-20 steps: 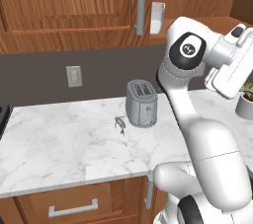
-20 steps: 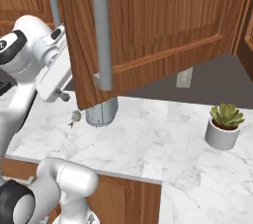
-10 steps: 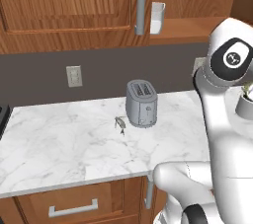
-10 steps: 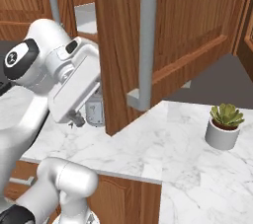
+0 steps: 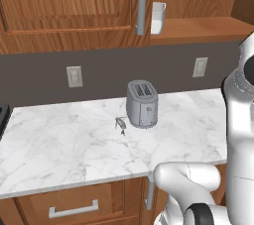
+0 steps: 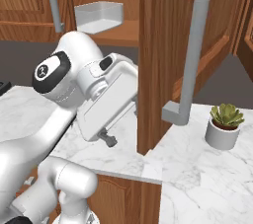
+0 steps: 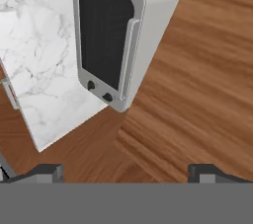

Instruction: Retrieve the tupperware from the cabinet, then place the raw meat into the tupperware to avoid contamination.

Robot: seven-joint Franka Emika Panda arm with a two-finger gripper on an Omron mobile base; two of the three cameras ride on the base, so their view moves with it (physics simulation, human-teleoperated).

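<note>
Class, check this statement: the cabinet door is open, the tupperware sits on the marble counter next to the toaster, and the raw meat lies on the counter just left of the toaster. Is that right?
One detail is wrong. The tupperware is not on the counter; it stands on the shelf inside the cabinet, as the right base view shows. The rest holds: the door is open, and the raw meat lies just left of the toaster.
</note>
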